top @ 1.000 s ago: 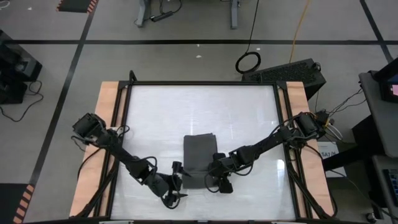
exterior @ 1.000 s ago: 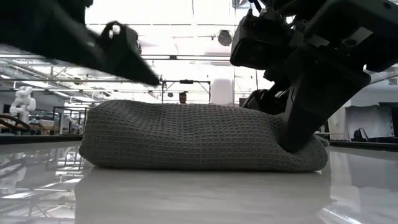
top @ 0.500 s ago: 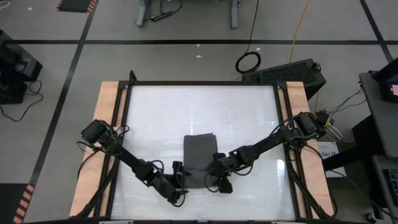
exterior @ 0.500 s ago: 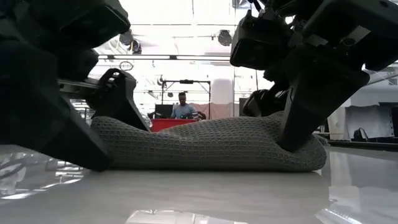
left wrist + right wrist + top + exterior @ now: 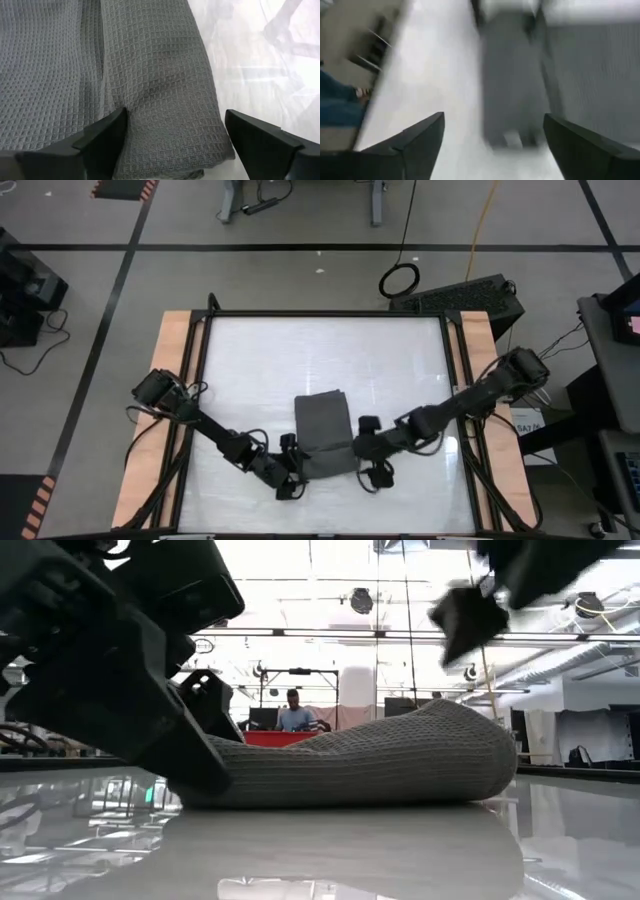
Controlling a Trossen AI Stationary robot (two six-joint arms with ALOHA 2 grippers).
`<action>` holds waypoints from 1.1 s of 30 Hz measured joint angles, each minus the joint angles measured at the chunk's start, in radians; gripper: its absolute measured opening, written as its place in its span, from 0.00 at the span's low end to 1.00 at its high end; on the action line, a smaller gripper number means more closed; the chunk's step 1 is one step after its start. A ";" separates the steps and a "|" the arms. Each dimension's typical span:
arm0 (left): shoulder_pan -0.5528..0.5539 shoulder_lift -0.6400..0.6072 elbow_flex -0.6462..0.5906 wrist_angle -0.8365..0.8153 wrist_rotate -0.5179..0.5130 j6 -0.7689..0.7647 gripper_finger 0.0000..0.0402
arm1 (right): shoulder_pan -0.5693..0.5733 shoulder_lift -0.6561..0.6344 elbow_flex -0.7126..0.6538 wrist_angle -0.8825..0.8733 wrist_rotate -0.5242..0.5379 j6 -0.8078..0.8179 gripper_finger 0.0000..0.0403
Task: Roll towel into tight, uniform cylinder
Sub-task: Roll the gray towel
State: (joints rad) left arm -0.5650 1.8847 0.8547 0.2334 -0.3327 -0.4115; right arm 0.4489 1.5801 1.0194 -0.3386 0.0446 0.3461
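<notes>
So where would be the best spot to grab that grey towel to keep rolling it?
Probably the thick folded edge of the towel nearest the arms, taken from that side near its two corners. That edge sits thicker on the table; the far part lies flat. The left gripper already grips one corner, jaws held wide by the thick fold.

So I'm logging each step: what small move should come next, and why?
Probably keep the left end effector closed on the towel: its fingers have already closed on the towel's near folded edge. The right end effector, open, is off the towel at its right side, so the left alone can start the roll.
</notes>
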 joint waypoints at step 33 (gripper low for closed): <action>0.110 0.000 -0.001 0.047 0.232 -0.080 0.85 | -0.004 0.175 0.003 -0.023 0.173 -0.073 0.82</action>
State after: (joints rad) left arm -0.4549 1.8851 0.8536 0.2802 -0.1011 -0.4919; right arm 0.4446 1.7556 1.0222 -0.3616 0.2175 0.2735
